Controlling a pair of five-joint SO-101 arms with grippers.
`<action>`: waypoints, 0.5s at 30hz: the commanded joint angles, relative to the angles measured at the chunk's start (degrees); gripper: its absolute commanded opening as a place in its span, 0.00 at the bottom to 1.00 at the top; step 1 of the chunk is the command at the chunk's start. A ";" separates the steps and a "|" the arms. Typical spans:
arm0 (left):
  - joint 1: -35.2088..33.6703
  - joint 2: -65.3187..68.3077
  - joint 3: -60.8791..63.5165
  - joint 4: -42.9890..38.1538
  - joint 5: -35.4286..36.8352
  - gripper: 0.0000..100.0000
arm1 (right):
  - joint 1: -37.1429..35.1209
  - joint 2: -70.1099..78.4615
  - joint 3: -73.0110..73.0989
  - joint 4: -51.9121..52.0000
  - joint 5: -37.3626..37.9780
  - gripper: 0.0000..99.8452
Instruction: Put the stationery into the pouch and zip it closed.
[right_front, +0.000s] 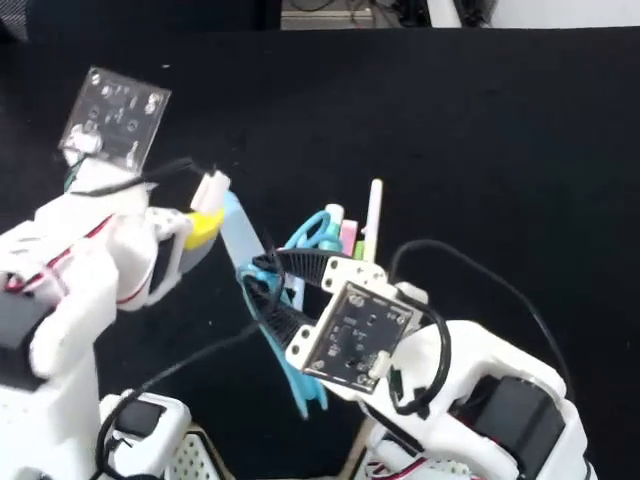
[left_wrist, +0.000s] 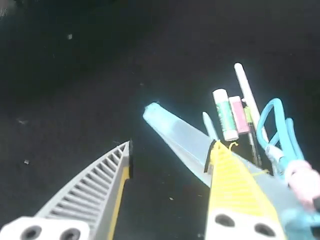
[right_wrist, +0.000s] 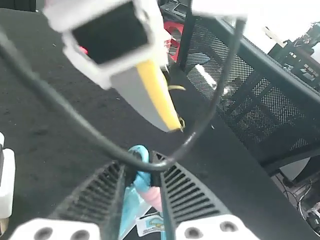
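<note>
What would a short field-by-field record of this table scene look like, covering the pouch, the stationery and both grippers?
Table: black
Pouch: translucent blue, held up between the two grippers
Stationery: scissors, glue stick, pink stick, white pen, all beside the pouch, outside it
Left gripper: open, yellow finger over the pouch
Right gripper: shut on the pouch's end

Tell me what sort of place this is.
Probably a robotics lab or workshop: a white plastic robot arm works at a black cloth-covered table, with a black metal mesh panel nearby.
</note>
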 joint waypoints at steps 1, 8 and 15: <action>1.10 -3.43 -0.22 0.44 -4.48 0.26 | -0.53 0.31 -0.04 0.18 0.70 0.01; 7.78 -10.90 7.78 0.35 -5.10 0.26 | -0.62 0.22 -0.13 0.62 0.70 0.01; 8.92 -16.35 17.89 -2.99 -2.64 0.26 | -0.44 -1.54 -0.48 4.31 0.70 0.01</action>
